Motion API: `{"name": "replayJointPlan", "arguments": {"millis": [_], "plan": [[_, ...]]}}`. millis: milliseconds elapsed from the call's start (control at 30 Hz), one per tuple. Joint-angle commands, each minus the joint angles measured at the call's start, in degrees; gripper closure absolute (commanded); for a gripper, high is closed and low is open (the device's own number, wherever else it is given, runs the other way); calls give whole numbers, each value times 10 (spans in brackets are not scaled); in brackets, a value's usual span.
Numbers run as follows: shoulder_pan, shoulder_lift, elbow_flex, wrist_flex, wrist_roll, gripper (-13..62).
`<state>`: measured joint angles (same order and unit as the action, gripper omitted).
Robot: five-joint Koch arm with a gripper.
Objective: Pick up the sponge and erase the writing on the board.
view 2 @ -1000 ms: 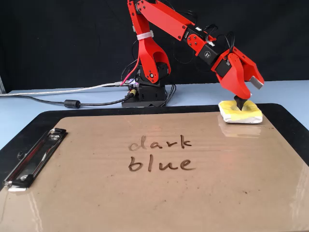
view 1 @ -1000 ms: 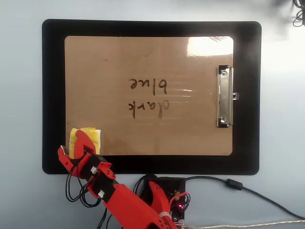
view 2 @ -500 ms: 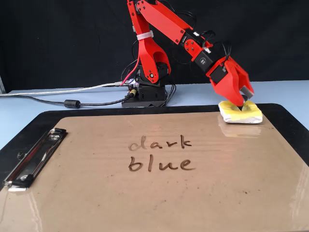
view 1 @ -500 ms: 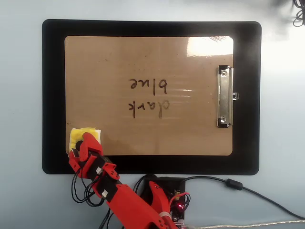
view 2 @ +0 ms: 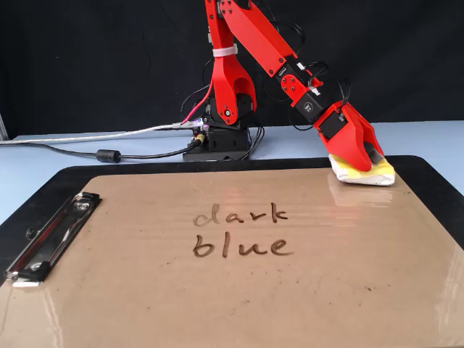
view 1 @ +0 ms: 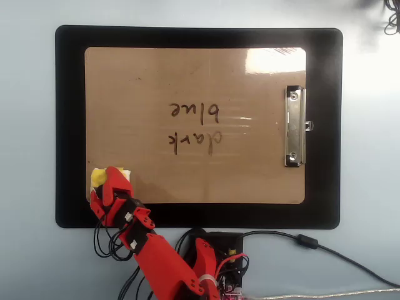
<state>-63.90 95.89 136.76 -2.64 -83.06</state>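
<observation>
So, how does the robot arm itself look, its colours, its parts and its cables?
The arm is bright red plastic with angular segments and small black blocks at the joints. Thin black wires loop along it, and a white tie wraps one upper link. The gripper has a broad red wedge-shaped shell. The base is black, with grey and black cables leaving it.

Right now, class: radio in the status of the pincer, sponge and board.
Pincer down on sponge, closure unclear. Sponge at the board corner. Writing intact. Path to it clear.

A black mat (view 1: 69, 125) lies on the pale blue table (view 1: 31, 156); cables (view 2: 109, 154), possibly power leads, trail across it.
</observation>
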Motion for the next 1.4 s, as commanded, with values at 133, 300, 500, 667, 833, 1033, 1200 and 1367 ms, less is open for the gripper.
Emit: {"name": "replayJointPlan", "arguments": {"millis": [133,300,500,667,833,1033,1200,1367], "plan": [[-3,14,18,-4,4,263],[-4,67,59,2,-1,247],[1,82,85,-4,-3,236],[4,73,82,-5,-5,238],[11,71,82,-8,-14,413],[59,73,88,-19,-87,573],[120,81,90,-29,-95,574],[241,84,77,-27,-91,574]]}}
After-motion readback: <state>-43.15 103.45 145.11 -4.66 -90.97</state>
